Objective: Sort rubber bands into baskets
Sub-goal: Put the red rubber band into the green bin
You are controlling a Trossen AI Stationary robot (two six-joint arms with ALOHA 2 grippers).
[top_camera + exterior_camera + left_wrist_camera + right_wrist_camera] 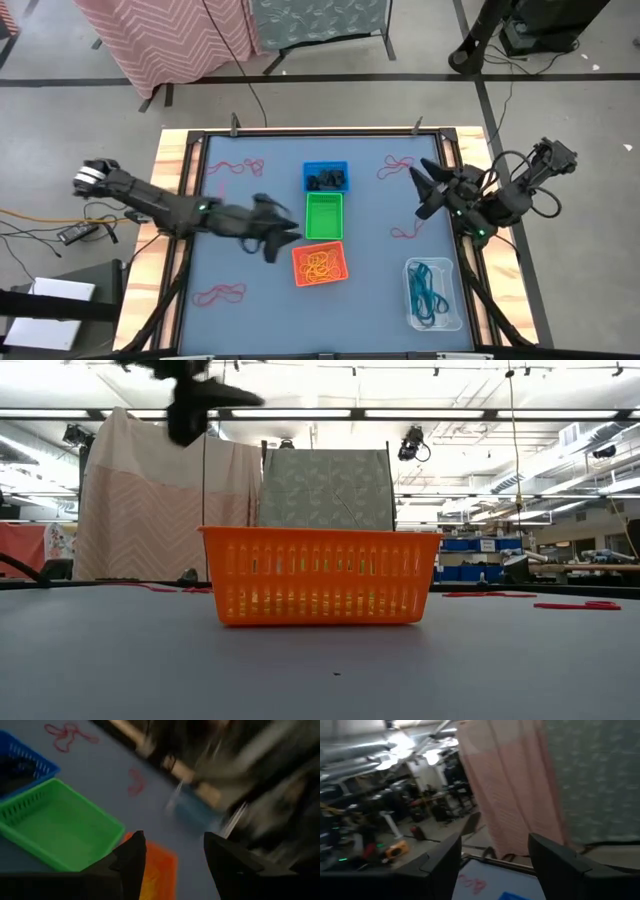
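Observation:
Down the middle of the mat stand a blue basket (326,177) holding black rubber bands, a green basket (323,216) and an orange basket (320,264) holding yellow-orange bands. The clear tub (433,293), holding teal bands, sits at the near right. Red rubber bands (235,167) (395,165) (405,233) (218,294) lie loose on the mat. My left gripper (290,228) (172,840) hovers open just left of the green and orange baskets, nothing between its fingers. My right gripper (418,192) (492,840) is open and raised over the mat's right side.
The mat has a raised black frame (170,160) round it. In the low view the orange basket (320,575) fills the middle, with my left arm (195,400) high above it. Fabric screens (320,20) stand beyond the far edge. A red rubber band lies at the near left.

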